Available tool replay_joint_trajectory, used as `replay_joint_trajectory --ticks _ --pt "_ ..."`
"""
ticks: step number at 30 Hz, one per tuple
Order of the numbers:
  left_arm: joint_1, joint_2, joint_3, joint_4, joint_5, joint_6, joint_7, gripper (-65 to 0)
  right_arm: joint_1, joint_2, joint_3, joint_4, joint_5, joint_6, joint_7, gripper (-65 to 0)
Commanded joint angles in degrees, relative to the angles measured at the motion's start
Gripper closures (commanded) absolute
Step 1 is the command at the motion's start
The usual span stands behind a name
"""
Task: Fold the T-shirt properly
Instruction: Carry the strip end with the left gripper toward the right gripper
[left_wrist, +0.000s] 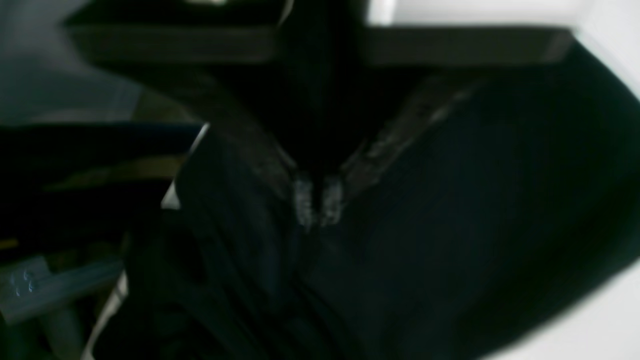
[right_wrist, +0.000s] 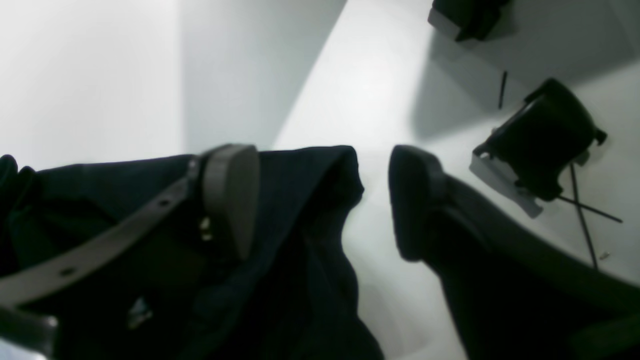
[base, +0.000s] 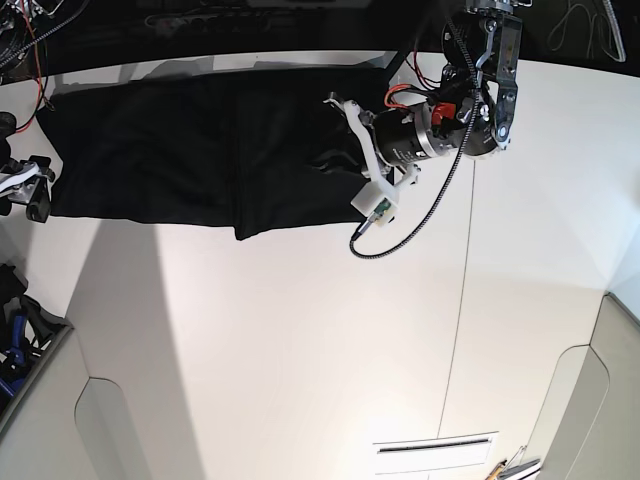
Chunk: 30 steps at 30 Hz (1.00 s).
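The black T-shirt (base: 190, 150) lies spread flat along the far left of the white table (base: 320, 350); no print shows. My left gripper (base: 335, 150) is at the shirt's right edge. In the left wrist view its fingertips (left_wrist: 303, 200) are nearly together above the T-shirt (left_wrist: 450, 225), with no cloth between them. My right gripper (base: 36, 203) is at the shirt's left edge. In the right wrist view my right gripper (right_wrist: 322, 200) is open, with a corner of the T-shirt (right_wrist: 305, 250) lying under one finger and reaching into the gap.
A black cable (base: 405, 230) loops from the left arm through the air to the camera on its gripper. A black clamped device (right_wrist: 540, 145) with thin rods stands on the table beyond the right gripper. Wires and gear (base: 15, 330) crowd the table's left edge.
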<state>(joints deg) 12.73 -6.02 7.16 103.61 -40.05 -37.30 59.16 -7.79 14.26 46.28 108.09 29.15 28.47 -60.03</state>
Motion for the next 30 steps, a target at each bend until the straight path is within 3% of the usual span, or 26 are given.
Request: replay_joint_trajectory --ticks 1,4,8,11,17,25,30 --pt "0.0 0.3 1.1 1.0 -0.8 -0.2 -0.8 0.0 0.5 1.0 0.3 1.0 1.0 -0.2 1.6 -40.3" --pt "0.9 0.3 5.4 1.0 3.2 0.7 -0.9 0.0 0.5 1.0 0.3 1.0 1.1 -0.2 1.6 -40.3" --pt "0.6 0.3 12.2 1.0 11.1 5.6 -5.1 0.0 0.5 1.0 0.3 1.0 1.1 -0.2 1.5 -40.3" --pt "0.0 0.4 17.4 1.0 12.7 8.1 -6.9 0.0 0.5 1.0 0.3 1.0 1.1 -0.2 1.5 -40.3" --pt "-0.5 2.6 26.0 1.0 13.0 8.6 -6.8 0.0 0.5 1.0 0.3 1.0 1.1 -0.2 1.5 -40.3" --pt "-2.6 2.7 27.0 1.2 12.5 7.9 -5.9 0.0 0.5 1.1 0.4 1.0 0.8 -0.2 1.6 -40.3" --pt "-2.7 2.6 27.0 2.9 12.5 7.1 -5.7 -18.7 -0.6 4.3 0.3 -0.2 -2.0 -0.2 2.9 -40.6"
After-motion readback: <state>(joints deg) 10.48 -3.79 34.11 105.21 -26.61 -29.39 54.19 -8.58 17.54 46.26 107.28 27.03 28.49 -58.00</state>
